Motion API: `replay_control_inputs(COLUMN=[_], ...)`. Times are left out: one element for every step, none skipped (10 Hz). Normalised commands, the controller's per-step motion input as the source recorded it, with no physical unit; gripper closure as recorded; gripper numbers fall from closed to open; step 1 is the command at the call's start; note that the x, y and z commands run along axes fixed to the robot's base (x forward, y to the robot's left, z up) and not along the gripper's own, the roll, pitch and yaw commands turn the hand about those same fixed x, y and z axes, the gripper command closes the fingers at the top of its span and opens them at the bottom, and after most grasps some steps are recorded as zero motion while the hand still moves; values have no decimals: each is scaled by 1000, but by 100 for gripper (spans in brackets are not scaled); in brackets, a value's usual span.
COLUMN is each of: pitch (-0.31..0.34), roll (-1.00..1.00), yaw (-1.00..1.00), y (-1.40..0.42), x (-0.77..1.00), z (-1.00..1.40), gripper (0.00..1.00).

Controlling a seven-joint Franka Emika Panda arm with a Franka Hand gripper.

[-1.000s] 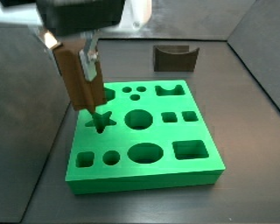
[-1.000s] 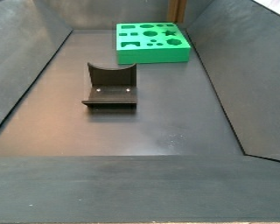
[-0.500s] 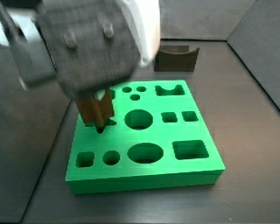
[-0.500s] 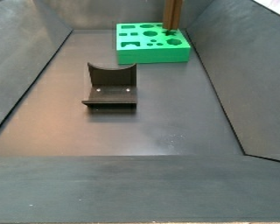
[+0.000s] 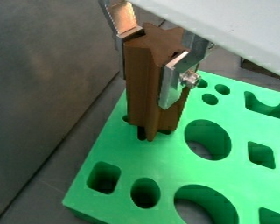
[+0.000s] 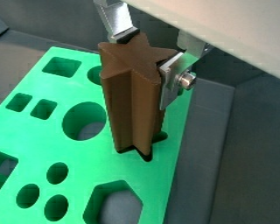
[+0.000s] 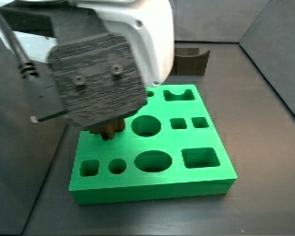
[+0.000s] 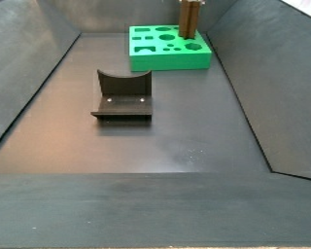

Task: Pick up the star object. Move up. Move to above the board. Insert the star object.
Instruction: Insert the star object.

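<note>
1. Versus half a second ago: in a side view the gripper and its grey wrist housing sit lower over the board and fill more of the frame; less of the prism shows beneath them. In a side view, the prism has come down, with more of its length now in frame above the board's far corner.
2. The tall brown wood-like star-section prism stands upright, its lower end inside the star-shaped hole of the large bright green rectangular board. How deep it sits cannot be told.
3. The gripper is clamped on the upper part of the prism; flat silver fingers press on opposite sides, seen in both wrist views.
4. The board lies flat on the dark grey surface, near the far wall in a side view.
5. Other board holes nearby: a large round hole, a square hole, small round holes and a crown-shaped hole.
6. A squat dark grey block with a curved notch rests on the surface, well apart from the board; in a side view it sits behind the board, partly hidden by the arm.
7. The wrist housing hides the star hole and most of the prism in that side view.
</note>
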Motion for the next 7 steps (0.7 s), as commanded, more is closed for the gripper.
replay_control_inputs(pitch=[-57,-101,-101,-50,-40,-89,-90], roll=[0,13,-63,-73,-51,-44,-21], yaw=[-289,-526,-103,-94,-129,-471,-791], y=[0,0,0,0,0,-23,-46], x=[-209,-406,-57,-17,0,0,-29], z=[-197,-303,-146,-66,-120,-206,-260], gripper=[100,100,100,100,100,100,100])
